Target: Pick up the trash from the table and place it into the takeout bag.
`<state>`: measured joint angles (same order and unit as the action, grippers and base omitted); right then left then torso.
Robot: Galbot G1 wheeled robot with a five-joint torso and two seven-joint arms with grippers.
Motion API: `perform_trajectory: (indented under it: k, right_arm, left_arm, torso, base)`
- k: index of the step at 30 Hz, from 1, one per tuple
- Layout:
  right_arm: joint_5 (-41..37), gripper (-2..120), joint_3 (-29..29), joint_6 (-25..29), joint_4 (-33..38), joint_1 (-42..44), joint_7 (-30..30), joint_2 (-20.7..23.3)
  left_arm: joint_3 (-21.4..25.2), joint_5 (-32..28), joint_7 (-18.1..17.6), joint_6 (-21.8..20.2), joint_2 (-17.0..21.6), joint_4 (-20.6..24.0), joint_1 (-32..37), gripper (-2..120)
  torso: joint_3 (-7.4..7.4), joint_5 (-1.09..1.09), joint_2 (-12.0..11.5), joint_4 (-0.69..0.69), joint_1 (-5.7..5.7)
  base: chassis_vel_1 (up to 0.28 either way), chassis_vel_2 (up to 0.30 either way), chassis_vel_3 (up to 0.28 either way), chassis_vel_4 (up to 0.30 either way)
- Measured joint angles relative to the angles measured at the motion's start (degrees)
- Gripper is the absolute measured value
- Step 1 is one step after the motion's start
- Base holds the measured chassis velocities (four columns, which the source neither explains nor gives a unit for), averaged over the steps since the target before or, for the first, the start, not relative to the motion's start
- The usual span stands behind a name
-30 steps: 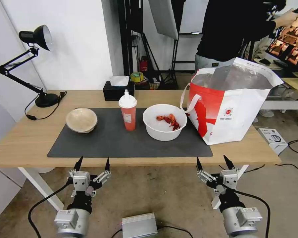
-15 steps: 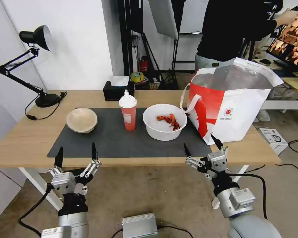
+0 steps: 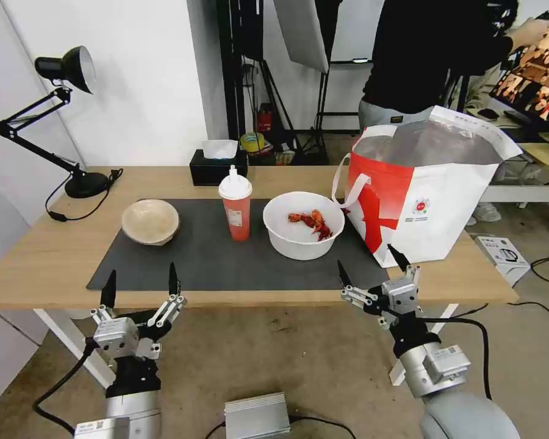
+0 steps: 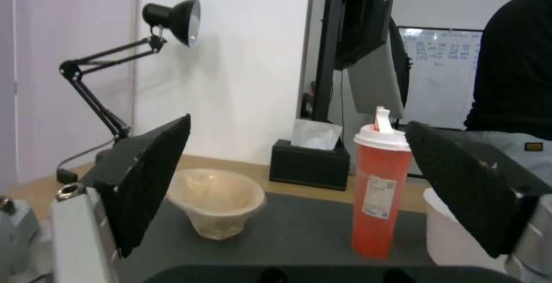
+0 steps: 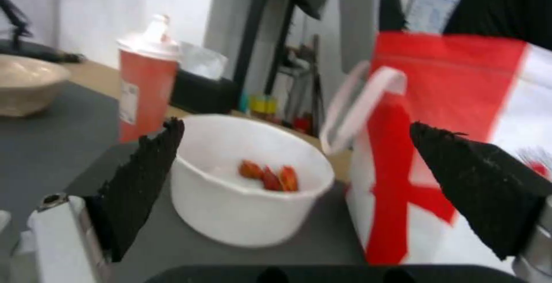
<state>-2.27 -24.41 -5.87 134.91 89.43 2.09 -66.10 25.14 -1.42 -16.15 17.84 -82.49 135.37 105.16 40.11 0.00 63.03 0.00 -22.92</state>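
Note:
On the dark grey mat of the table (image 3: 55,256) stand a beige bowl (image 3: 150,221) (image 4: 215,205), a red drink cup (image 3: 236,210) (image 4: 379,188) with a white lid, and a white bowl (image 3: 303,224) (image 5: 247,188) holding red crayfish shells. The red-and-white takeout bag (image 3: 427,195) (image 5: 460,145) stands open at the table's right end. My left gripper (image 3: 140,281) hangs open at the table's front edge, short of the beige bowl. My right gripper (image 3: 372,263) is open too, raised near the front edge between the white bowl and the bag. Both hold nothing.
A black tissue box (image 3: 216,166) sits behind the cup. A black desk lamp (image 3: 61,116) stands at the back left with its cord on the wood. A person in black stands behind the bag. A grey box (image 3: 257,416) lies on the floor below.
Both grippers have risen from below the table to its front edge, the left shifting left and the right also shifting left. Over the last half second they have hardly moved.

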Motion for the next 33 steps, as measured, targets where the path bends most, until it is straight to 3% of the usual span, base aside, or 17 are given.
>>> perform_trajectory:
  k: [5, 8, 11, 17, 25, 33]
  right_arm:
    - [-5.23, 100, 0.22, 0.51, -1.44, -3.99, -2.06, 4.47]
    - [-11.23, 100, 0.52, 0.56, -3.47, -9.26, -4.45, 11.08]
    - [-13.91, 100, 1.6, 0.51, -4.88, -12.22, -5.04, 14.45]
    - [-16.97, 100, 3.71, -0.18, -7.02, -16.5, -6.86, 17.29]
    - [-27.75, 100, 11.45, -8.0, -11.48, -29.15, -10.4, 20.2]
    - [-30.57, 100, 20.69, -14.12, -17.86, -42.1, -12.18, 20.87]
  left_arm:
    - [-0.16, -0.91, 0.19, -0.28, 0.09, -0.14, 0.04, 100]
    - [-0.28, -1.53, 0.83, -0.46, -0.01, -0.67, 0.12, 100]
    - [-0.45, -2.13, 0.97, -0.55, -0.26, -1.02, 0.3, 100]
    - [-0.32, -2.19, 1.34, -0.65, -0.5, -1.25, 0.57, 100]
    - [0.34, -1.34, 1.36, -0.7, -1.94, -1.8, 1.12, 100]
    - [0.74, -1.23, 1.2, -0.71, -2.76, -2.15, 1.48, 100]
  torso:
    - [0.0, 0.01, -0.01, 0.01, 0.0]
    - [0.0, 0.01, -0.01, 0.01, 0.0]
    - [0.0, 0.0, -0.01, 0.0, 0.0]
    - [0.0, 0.01, -0.01, 0.0, 0.0]
    - [0.01, 0.0, -0.01, 0.0, 0.0]
    - [0.0, 0.0, -0.01, 0.0, 0.0]
  base:
    - [0.0, 0.0, 0.0, 0.0]
    - [0.0, 0.0, 0.0, 0.0]
    - [0.0, 0.0, 0.0, 0.0]
    - [0.0, 0.0, 0.0, 0.0]
    - [0.0, 0.0, 0.0, 0.0]
    - [0.0, 0.0, 0.0, 0.0]
